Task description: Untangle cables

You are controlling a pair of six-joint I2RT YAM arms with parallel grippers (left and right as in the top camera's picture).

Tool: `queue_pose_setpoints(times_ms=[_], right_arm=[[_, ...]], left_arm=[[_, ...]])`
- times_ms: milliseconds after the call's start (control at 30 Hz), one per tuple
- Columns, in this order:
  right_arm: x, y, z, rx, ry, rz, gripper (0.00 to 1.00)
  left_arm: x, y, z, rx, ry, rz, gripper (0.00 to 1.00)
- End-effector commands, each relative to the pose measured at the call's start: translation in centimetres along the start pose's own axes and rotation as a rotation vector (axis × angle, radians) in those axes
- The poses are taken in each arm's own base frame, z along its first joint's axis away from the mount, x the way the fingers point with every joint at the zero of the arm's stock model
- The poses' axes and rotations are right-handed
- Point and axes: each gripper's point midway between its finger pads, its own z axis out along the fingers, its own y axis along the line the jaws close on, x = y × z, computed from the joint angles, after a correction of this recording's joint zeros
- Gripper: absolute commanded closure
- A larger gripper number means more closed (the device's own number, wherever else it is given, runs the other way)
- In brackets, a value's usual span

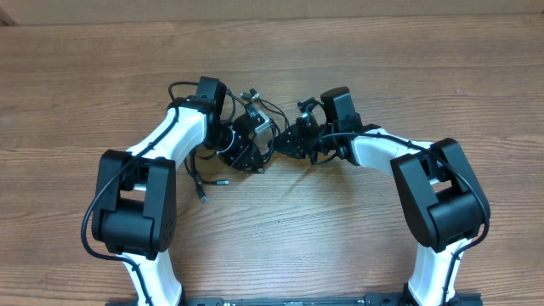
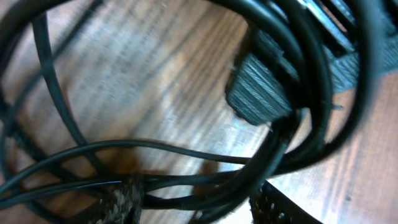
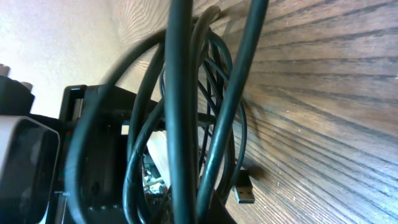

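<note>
The cables (image 1: 252,109) are thin black cords bunched between my two grippers at the table's middle. Loose strands (image 1: 204,174) trail toward the front left and end in small plugs (image 1: 202,197). My left gripper (image 1: 248,143) is in the bundle. In the left wrist view its fingers (image 2: 199,202) stand apart with several cords (image 2: 205,183) running between them. My right gripper (image 1: 289,140) faces it from the right. In the right wrist view, looped cords (image 3: 180,112) fill the frame and hide the fingers. A USB plug (image 3: 244,191) lies on the wood.
The wooden table (image 1: 340,229) stretches all round the bundle. A ribbed black pad (image 2: 258,87) sits close beside the cords in the left wrist view. Both arms' own thicker black cables (image 1: 127,170) run along their white links.
</note>
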Motion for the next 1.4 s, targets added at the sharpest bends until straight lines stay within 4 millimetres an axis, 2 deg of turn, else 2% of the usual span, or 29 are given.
queue_pose_setpoints(times_ms=[0, 67, 133, 433, 567, 633, 667, 700, 800, 1067, 1300, 1367], right_arm=[[-0.3, 0.6, -0.2, -0.012, -0.004, -0.006, 0.96], [-0.3, 0.6, -0.2, -0.012, -0.004, -0.006, 0.96], [-0.2, 0.6, -0.2, -0.012, -0.003, -0.006, 0.96], [-0.2, 0.7, -0.2, -0.016, 0.001, -0.006, 0.96], [0.1, 0.9, -0.2, -0.029, 0.017, -0.007, 0.91], [0.2, 1.0, -0.2, -0.035, 0.025, -0.007, 0.82], [0.2, 1.1, -0.2, -0.036, 0.026, -0.007, 0.75], [0.3, 1.1, -0.2, -0.037, 0.026, -0.007, 0.67], [0.3, 1.1, -0.2, -0.038, 0.028, -0.007, 0.56], [0.0, 1.1, -0.8, -0.051, 0.027, 0.001, 0.54], [-1.6, 0.9, -4.2, -0.137, 0.028, 0.017, 0.37], [-2.0, 0.3, -4.8, -0.13, 0.015, 0.03, 0.36]], left_arm=[[-0.7, 0.1, -0.6, -0.038, -0.013, 0.052, 0.55], [-0.9, 0.3, -0.6, -0.044, -0.021, 0.045, 0.65], [-1.1, 0.4, -0.6, -0.048, -0.028, 0.035, 0.67], [-1.4, 0.5, -0.6, -0.05, -0.042, 0.037, 0.69], [-1.6, 0.6, -0.6, -0.055, -0.049, 0.025, 0.74], [-1.6, 0.6, -0.7, -0.056, -0.052, 0.014, 0.83], [-1.7, 0.7, -0.7, -0.057, -0.052, 0.014, 0.96], [-1.7, 0.6, -0.7, -0.056, -0.052, 0.013, 0.96], [-1.6, 0.6, -0.7, -0.055, -0.049, 0.012, 0.96], [-1.7, 0.6, -0.8, -0.053, -0.05, -0.017, 0.96], [-2.1, -0.2, -1.5, -0.014, -0.051, -0.032, 0.96], [-2.3, -0.5, -1.5, 0.0, -0.06, -0.032, 0.96]])
